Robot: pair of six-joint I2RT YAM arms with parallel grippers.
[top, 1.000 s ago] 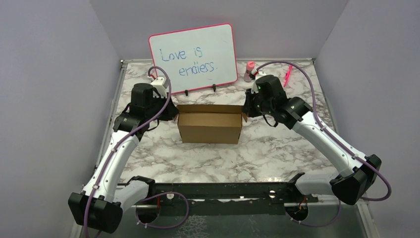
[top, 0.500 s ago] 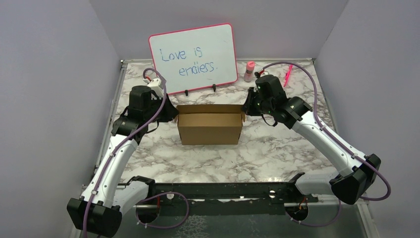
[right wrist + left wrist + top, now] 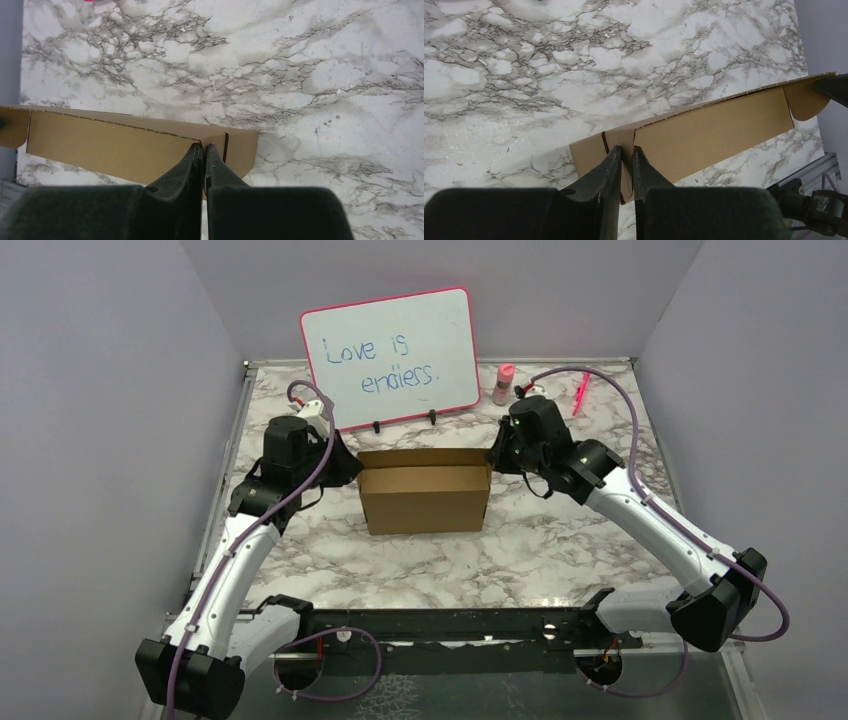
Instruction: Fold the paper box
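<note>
The left fingers (image 3: 616, 157) are pinched on a thin cardboard edge at the left end of the box (image 3: 425, 500), with only the sheet's thickness between them. The right fingers (image 3: 196, 155) are pressed almost together on the matching edge at the right end, just beside a short slit in the cardboard. In both wrist views the long wall of the box runs away from the grip toward the other arm.

The box stands open-topped in the middle of the marble bench (image 3: 560, 540), between the two arms, with a long side facing the near edge. Behind it a pink-framed whiteboard (image 3: 390, 358) stands upright. A pink bottle (image 3: 504, 384) and a pink pen (image 3: 580, 395) sit near the far right.
</note>
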